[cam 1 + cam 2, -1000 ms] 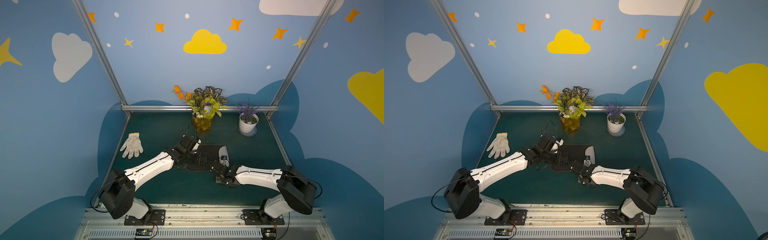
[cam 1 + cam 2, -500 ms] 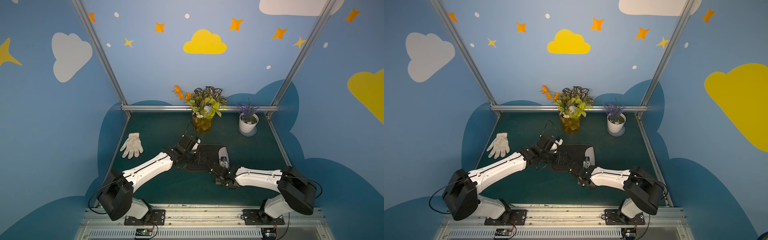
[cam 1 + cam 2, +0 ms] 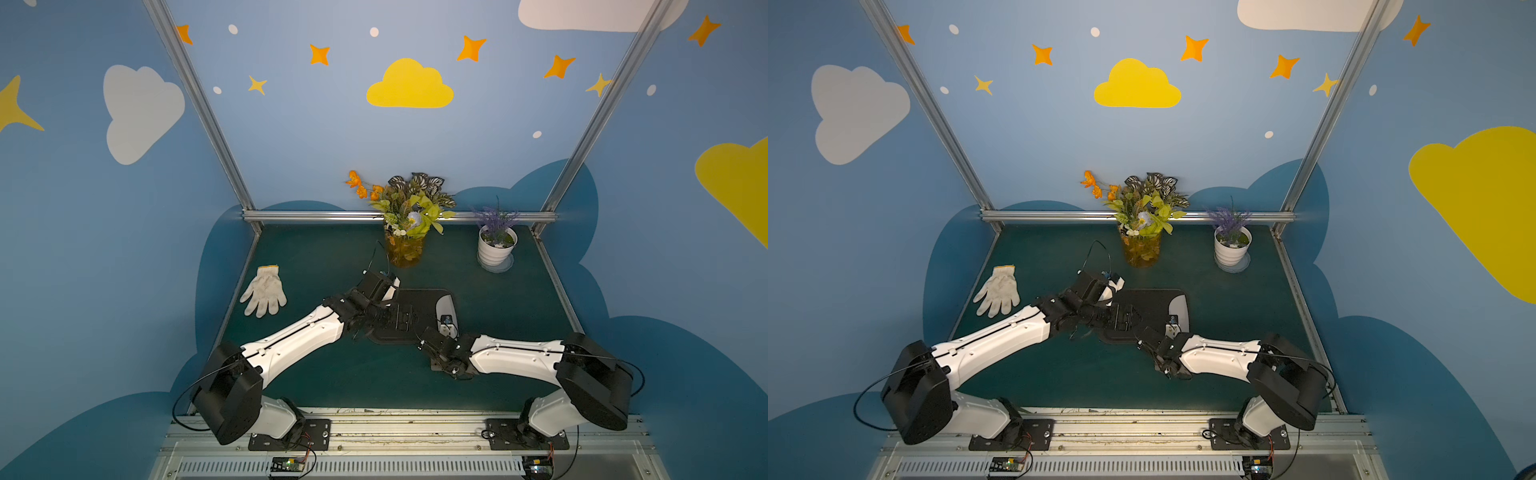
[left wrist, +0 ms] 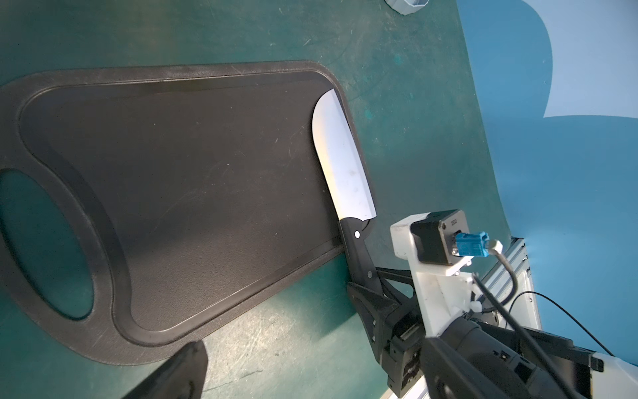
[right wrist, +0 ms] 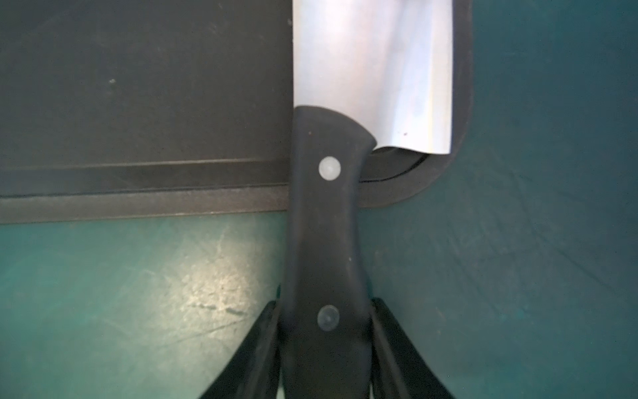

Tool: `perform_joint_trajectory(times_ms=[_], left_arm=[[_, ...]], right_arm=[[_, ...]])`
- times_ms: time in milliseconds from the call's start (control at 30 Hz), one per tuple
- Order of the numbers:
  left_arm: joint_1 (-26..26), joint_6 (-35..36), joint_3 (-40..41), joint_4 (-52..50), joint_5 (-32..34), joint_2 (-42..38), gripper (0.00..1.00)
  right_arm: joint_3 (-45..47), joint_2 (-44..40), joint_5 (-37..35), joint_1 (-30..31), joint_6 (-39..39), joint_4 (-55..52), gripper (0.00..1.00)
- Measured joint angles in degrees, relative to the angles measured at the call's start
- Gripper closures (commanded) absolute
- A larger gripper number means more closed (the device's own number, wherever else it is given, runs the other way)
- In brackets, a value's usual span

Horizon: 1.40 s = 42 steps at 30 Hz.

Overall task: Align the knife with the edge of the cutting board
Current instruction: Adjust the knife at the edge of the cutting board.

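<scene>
Clamping the black handle from both sides, the right gripper holds the knife, its jaws drawn narrow. The blade lies flat on the cutting board at the short end opposite the slot, its long edge parallel to the rim. The handle juts out over the green table. The left gripper is above the board's slot end, and its jaws' spread cannot be told. Compared with a second ago, the board lies unchanged, while the knife and the left arm have shifted slightly.

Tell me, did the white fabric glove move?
No. The white fabric glove lies in the same spot, equally far from the amber glass flower vase as before.
</scene>
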<state>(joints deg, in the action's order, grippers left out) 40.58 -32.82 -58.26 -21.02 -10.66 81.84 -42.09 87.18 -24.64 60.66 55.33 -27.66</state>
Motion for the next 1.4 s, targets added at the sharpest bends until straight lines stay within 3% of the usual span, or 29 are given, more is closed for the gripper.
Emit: perform_joint_trajectory(times_ms=[1400], left_arm=[[-0.07,0.31,0.00,-0.42,0.17,-0.07,0.00]], right_arm=[[-1.14,1.03,0.07,-1.99,-1.57,-0.50,0.58]])
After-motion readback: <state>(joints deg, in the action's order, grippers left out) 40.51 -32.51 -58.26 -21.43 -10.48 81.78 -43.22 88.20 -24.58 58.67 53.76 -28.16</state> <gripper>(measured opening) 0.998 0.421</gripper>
